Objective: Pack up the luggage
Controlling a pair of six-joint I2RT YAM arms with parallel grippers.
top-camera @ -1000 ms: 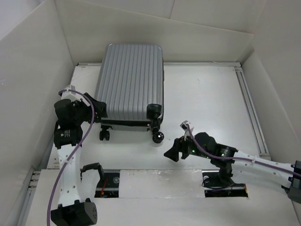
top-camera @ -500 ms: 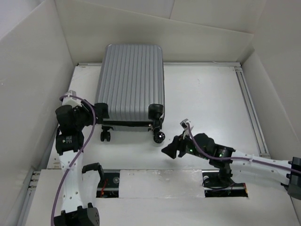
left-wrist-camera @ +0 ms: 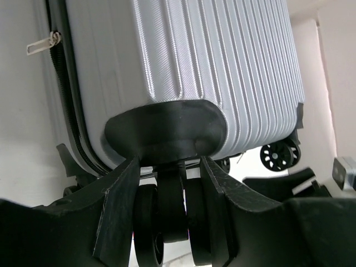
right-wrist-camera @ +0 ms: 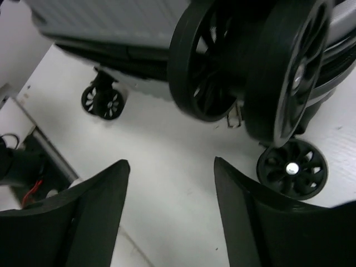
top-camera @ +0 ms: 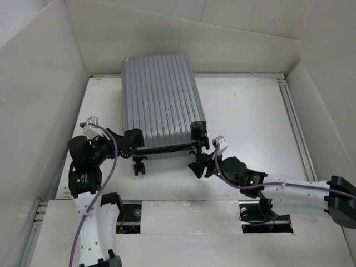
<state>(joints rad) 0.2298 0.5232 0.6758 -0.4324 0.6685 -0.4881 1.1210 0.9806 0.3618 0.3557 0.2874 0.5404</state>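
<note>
The luggage [top-camera: 158,103] is a silver-grey ribbed suitcase that lies shut on the white table, black wheels toward me and its near end skewed to the right. My left gripper [top-camera: 131,141] is at its near left corner. In the left wrist view the fingers [left-wrist-camera: 119,206] press both sides of a black double spinner wheel [left-wrist-camera: 167,206] under the shell [left-wrist-camera: 211,61]. My right gripper [top-camera: 198,164] is at the near right corner, open. Its fingers [right-wrist-camera: 94,217] frame only bare table, just below two big wheels [right-wrist-camera: 206,61] and beside a lower wheel [right-wrist-camera: 292,167].
White walls box in the table on the left, back and right. A metal rail [top-camera: 295,128] runs along the right edge. A raised white board [top-camera: 183,208] with the arm mounts crosses the near side. A zipper pull [left-wrist-camera: 41,44] hangs at the suitcase's side.
The left gripper has closed on the left corner wheel, and the suitcase's near end has swung right and toward me. The right gripper has moved away from me, up to the right wheels, narrowing a little.
</note>
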